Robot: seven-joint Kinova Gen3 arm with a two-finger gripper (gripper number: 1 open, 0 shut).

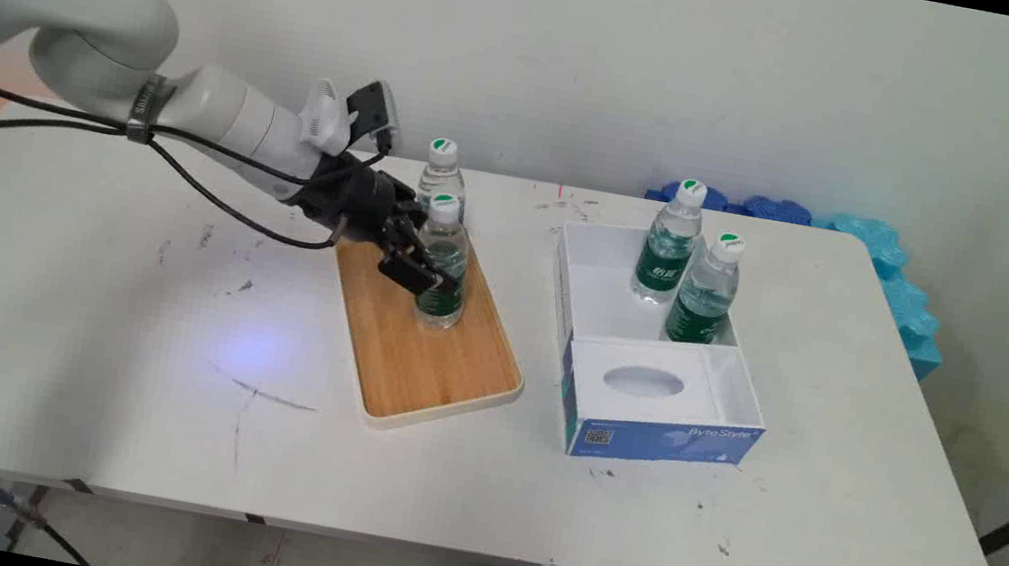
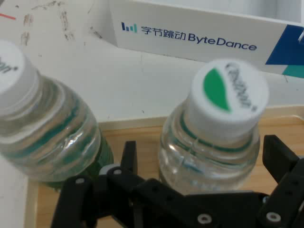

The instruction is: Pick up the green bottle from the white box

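Four water bottles are what we've got on the white tabletop, split two and two. Going big to small: the tabletop carries a white and blue cardboard box on the right, open on top, with ByteDance lettering on its side in the hand view. Left of it, a little apart, sits a wooden tray with a pale rim. Behind the tabletop's far right corner we can see some blue foam pieces.

Two green-labelled bottles stand upright inside the box, the far box bottle and the near box bottle, just beside each other. The other two are at the tray's far end: the rear tray bottle at the far edge, and the front tray bottle standing on the wood.

We see the end effector reaching in from the left, and its fingers straddle the front tray bottle below the cap, one on each side. From the hand view they look spread wide, not squeezing it.
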